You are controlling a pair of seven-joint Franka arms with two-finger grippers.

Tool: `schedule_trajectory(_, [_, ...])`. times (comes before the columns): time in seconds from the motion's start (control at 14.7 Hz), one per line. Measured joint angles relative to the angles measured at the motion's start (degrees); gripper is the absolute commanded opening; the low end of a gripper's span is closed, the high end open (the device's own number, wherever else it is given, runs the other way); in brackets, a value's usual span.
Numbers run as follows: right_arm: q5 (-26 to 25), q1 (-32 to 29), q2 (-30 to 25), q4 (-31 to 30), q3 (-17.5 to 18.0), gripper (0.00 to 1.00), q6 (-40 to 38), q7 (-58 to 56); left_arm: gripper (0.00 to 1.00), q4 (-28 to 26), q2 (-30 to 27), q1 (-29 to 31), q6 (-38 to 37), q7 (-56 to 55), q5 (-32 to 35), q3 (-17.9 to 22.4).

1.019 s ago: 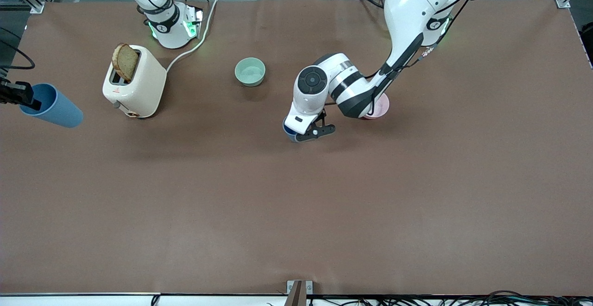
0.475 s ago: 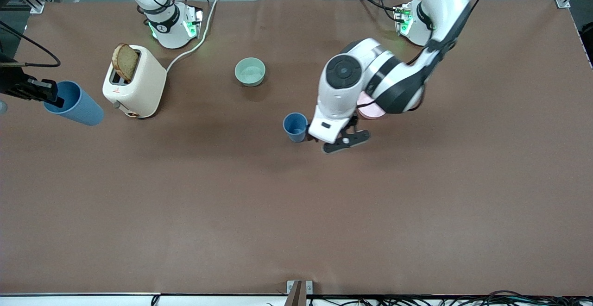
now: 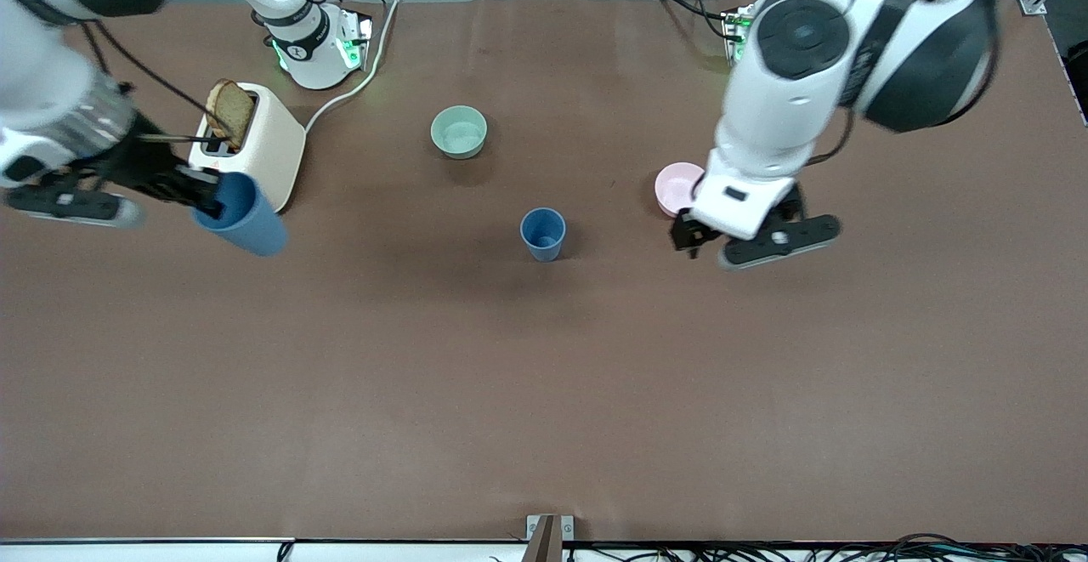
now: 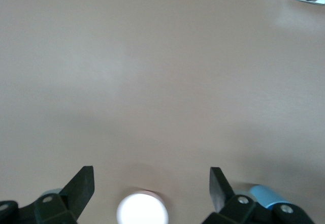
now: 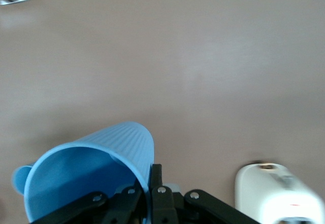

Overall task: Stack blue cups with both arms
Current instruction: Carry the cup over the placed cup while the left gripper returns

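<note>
2 blue cups in play. The standing blue cup [image 3: 543,234] sits upright on the brown table [image 3: 544,392] near the middle, mouth up, nearer the front camera than the pale green bowl [image 3: 459,132] and well apart from both grippers.

The held blue cup [image 3: 241,213] is up in the air in the right gripper [image 3: 202,198], just in front of the toaster [image 3: 246,147] at the right arm's end of the table. It hangs tilted, mouth turned toward the gripper. In the right wrist view the fingers [image 5: 155,183] pinch the rim: 1 finger sits inside the mouth and the other outside the wall, narrow and clamped on the held blue cup [image 5: 89,176]. The ribbed body angles away from the fingers, and the toaster [image 5: 277,193] shows pale below.

The left gripper [image 3: 752,235] hovers over the table just beside the pink bowl [image 3: 677,188], toward the left arm's end. Its fingers [image 4: 81,186] stand wide apart with nothing between them; only bare table shows in the gap, with the pink bowl [image 4: 142,210] below. The standing blue cup [image 4: 266,196] peeks out past 1 finger, clear of the jaws.

A slice of bread [image 3: 229,113] stands in the toaster slot.
</note>
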Motion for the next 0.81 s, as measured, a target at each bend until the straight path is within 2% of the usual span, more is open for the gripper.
schedule_trajectory(0.27, [1.58,10.74,7.35,0.13,0.13,0.0,9.9,11.41,1.0,-0.03,-4.7,8.48,-3.01,18.16,-4.21,-0.03])
schedule_trajectory(0.48, [1.63,18.13,13.73,2.9,0.16,0.0,12.28,18.34,1.0,-0.05,-7.24,13.78,-4.15,29.74,-8.05,0.68])
schedule_trajectory(0.68, [1.84,22.55,19.42,6.54,0.1,0.0,13.86,20.5,1.0,-0.44,-9.37,11.83,-6.44,37.95,-10.88,7.45])
schedule_trajectory(0.81, [2.49,24.24,21.71,7.76,0.07,0.0,16.13,20.5,1.0,-1.23,-10.65,7.21,-8.47,41.12,-13.55,14.84])
